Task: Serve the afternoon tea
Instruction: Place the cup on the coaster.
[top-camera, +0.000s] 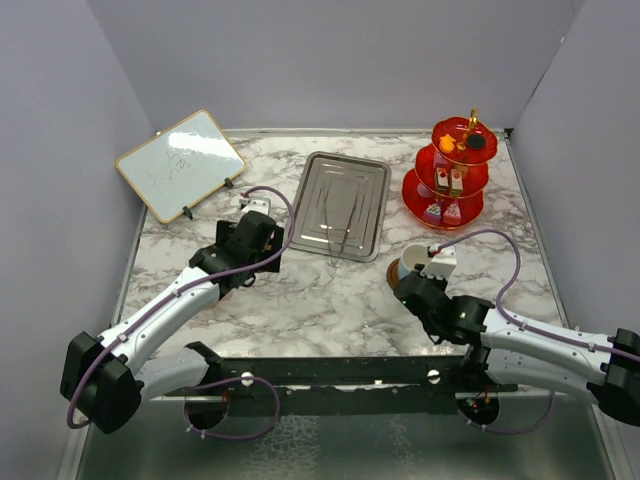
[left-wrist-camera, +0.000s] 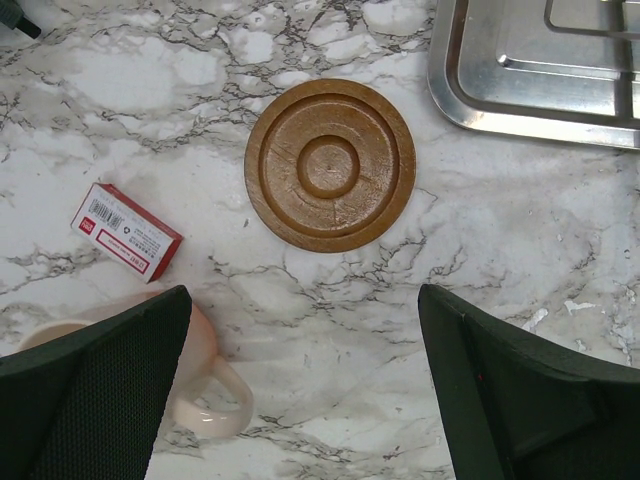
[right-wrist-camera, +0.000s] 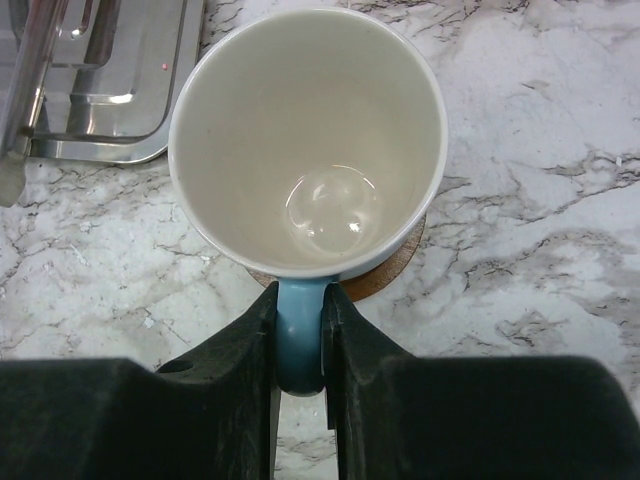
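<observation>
My right gripper (right-wrist-camera: 300, 335) is shut on the handle of the blue cup (right-wrist-camera: 310, 140), which has a white, empty inside. The cup stands on a brown saucer (right-wrist-camera: 396, 270) on the marble. In the top view this cup (top-camera: 410, 262) sits just in front of the right wrist. My left gripper (left-wrist-camera: 305, 385) is open over bare marble. A second brown saucer (left-wrist-camera: 329, 165) lies beyond it, nothing on it. The pink cup (left-wrist-camera: 205, 385) stands partly hidden beneath the left finger. The red three-tier stand (top-camera: 447, 180) at the back right carries small cake pieces.
A steel tray (top-camera: 340, 205) with tongs in it lies at the back centre; its corner (left-wrist-camera: 470, 90) is close to the empty saucer. A small red box (left-wrist-camera: 126, 228) lies left of that saucer. A wood-framed whiteboard (top-camera: 180, 163) stands at the back left.
</observation>
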